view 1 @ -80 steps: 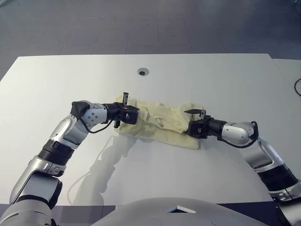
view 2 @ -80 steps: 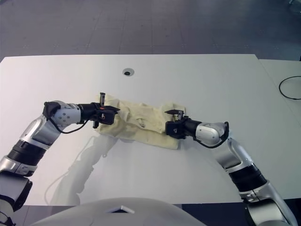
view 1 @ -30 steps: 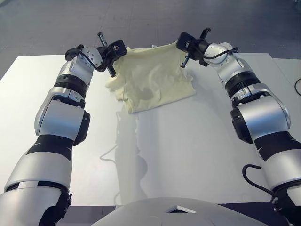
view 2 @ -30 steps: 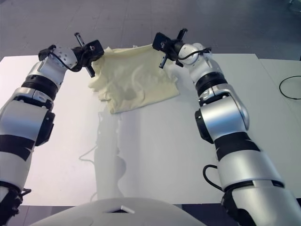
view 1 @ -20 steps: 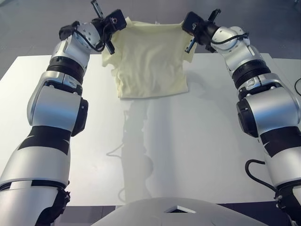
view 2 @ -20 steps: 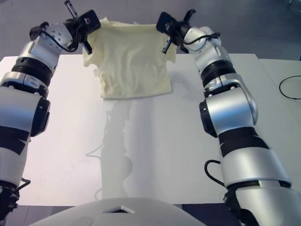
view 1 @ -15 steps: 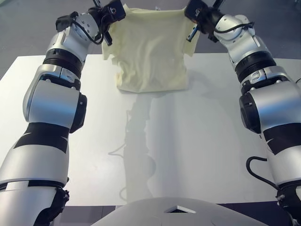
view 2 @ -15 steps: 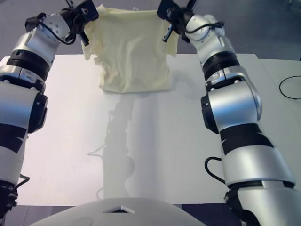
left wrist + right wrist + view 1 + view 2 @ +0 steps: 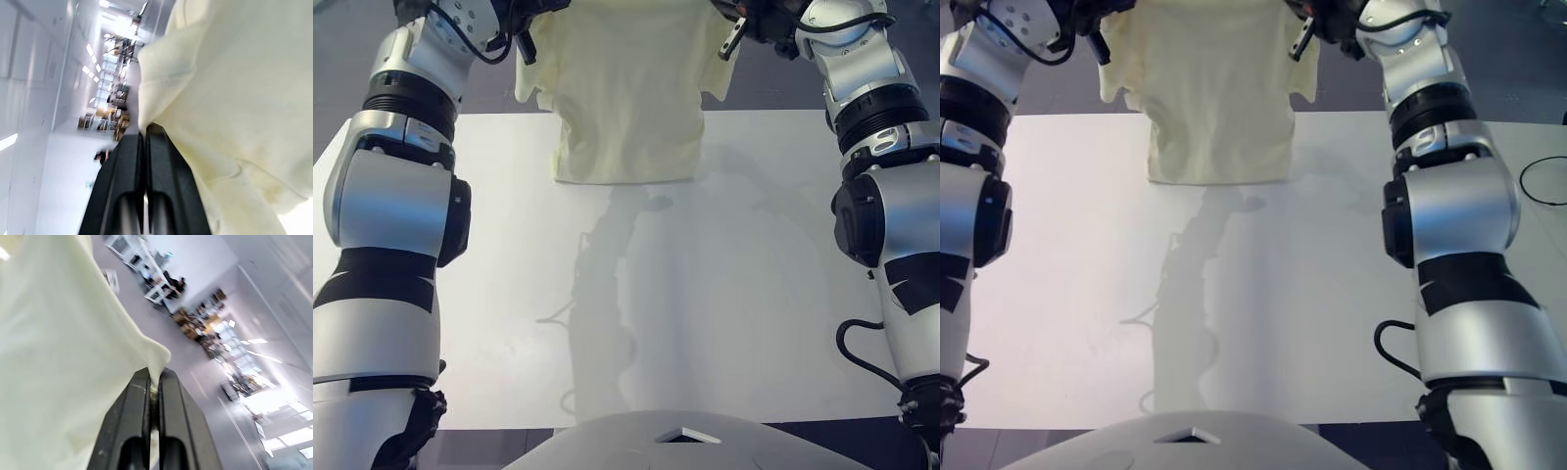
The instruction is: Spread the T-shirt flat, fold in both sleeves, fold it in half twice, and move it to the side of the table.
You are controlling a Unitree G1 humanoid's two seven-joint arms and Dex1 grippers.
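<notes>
Aloft: both jaws, L & R, clenched on the T-shirt (image 9: 626, 88) at its shoulders, hem down by the tabletop (image 9: 754, 294) far edge. Best approach: lower evenly, drawing twd near edge, so cloth lays flat w/o creases

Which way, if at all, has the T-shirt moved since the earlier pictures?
Yes. The T-shirt rose off the table, where it lay crumpled, and now hangs from the left gripper and right gripper.
</notes>
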